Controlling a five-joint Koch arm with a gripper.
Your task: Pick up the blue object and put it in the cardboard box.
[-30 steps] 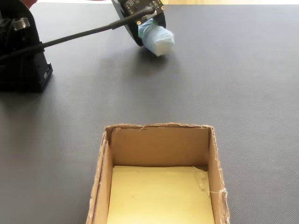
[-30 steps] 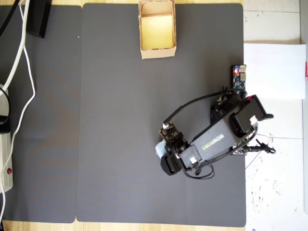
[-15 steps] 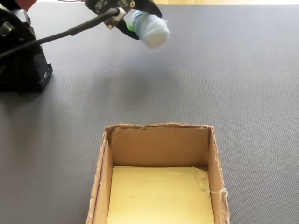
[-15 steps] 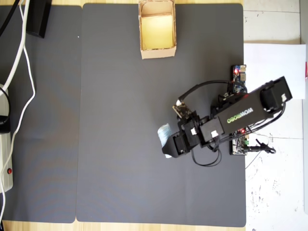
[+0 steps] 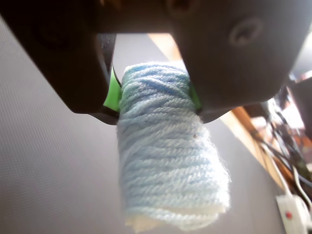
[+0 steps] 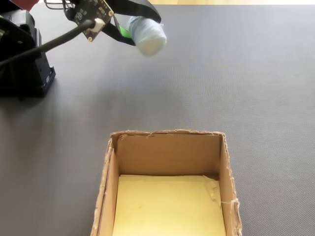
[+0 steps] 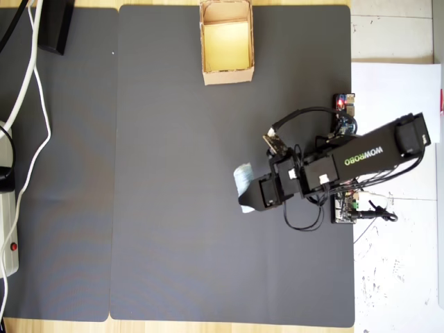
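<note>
Now the blue yarn bundle [image 5: 170, 146] hangs clear of the mat, pinched at its upper end by the gripper [image 5: 153, 95], whose jaws are closed on it with green pads [image 5: 113, 92] pressing its sides. In the overhead view the bundle [image 7: 242, 179] is well apart from the cardboard box [image 7: 227, 75], which lies toward twelve o'clock. My judgement: carry it at this height, keep the squeeze steady since soft yarn could slip, clear the near wall [image 6: 167, 155], and release only above the yellow floor [image 6: 167, 206].
</note>
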